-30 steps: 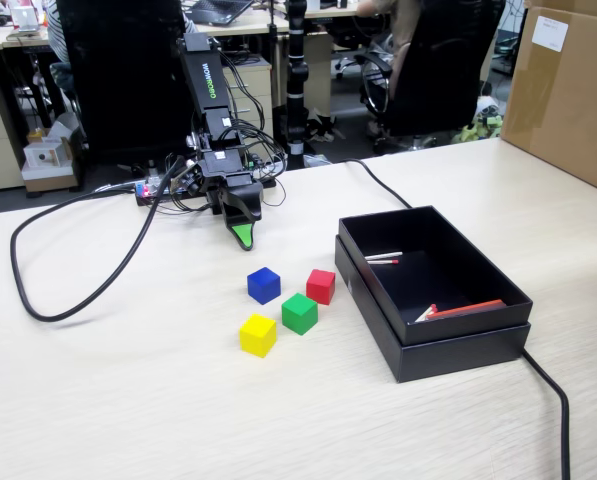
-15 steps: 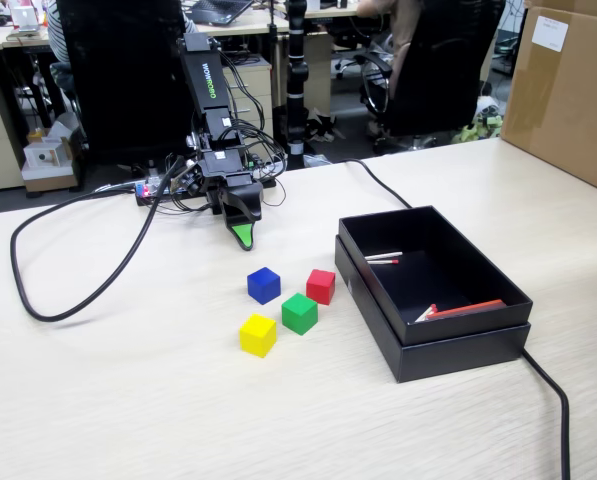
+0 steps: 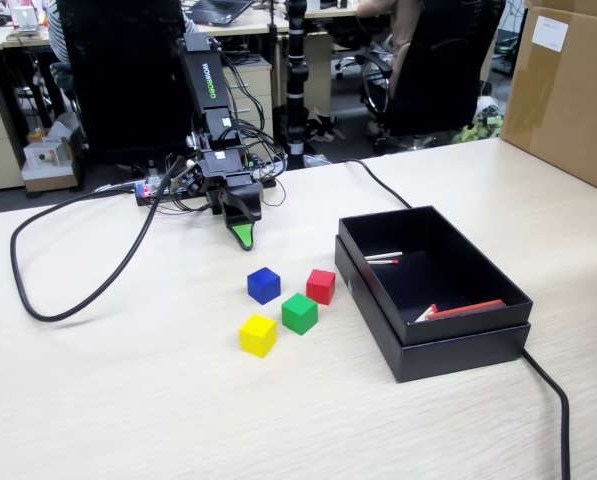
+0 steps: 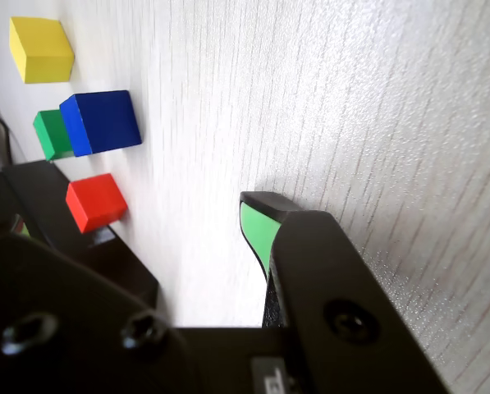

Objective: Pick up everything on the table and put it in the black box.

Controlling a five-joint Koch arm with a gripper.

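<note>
Four small cubes sit together on the beige table (image 3: 128, 400): blue (image 3: 264, 285), red (image 3: 321, 286), green (image 3: 299, 313) and yellow (image 3: 258, 335). To their right stands the black box (image 3: 458, 348), its top open. My gripper (image 3: 242, 238) points down at the table just behind the blue cube, touching none of them. In the wrist view only one green-padded finger (image 4: 257, 226) shows, with bare table beside it. Beyond it lie the yellow cube (image 4: 39, 49), blue cube (image 4: 101, 121), green cube (image 4: 48, 135), red cube (image 4: 95, 201) and the black box's edge (image 4: 31, 193).
Red-and-white pens (image 3: 465, 309) lie inside the box. A black cable (image 3: 38, 290) loops across the table's left side, and another (image 3: 553, 400) runs off behind the box to the front right. A brown carton (image 3: 568, 90) stands at the far right. Wires crowd the arm's base (image 3: 178, 185).
</note>
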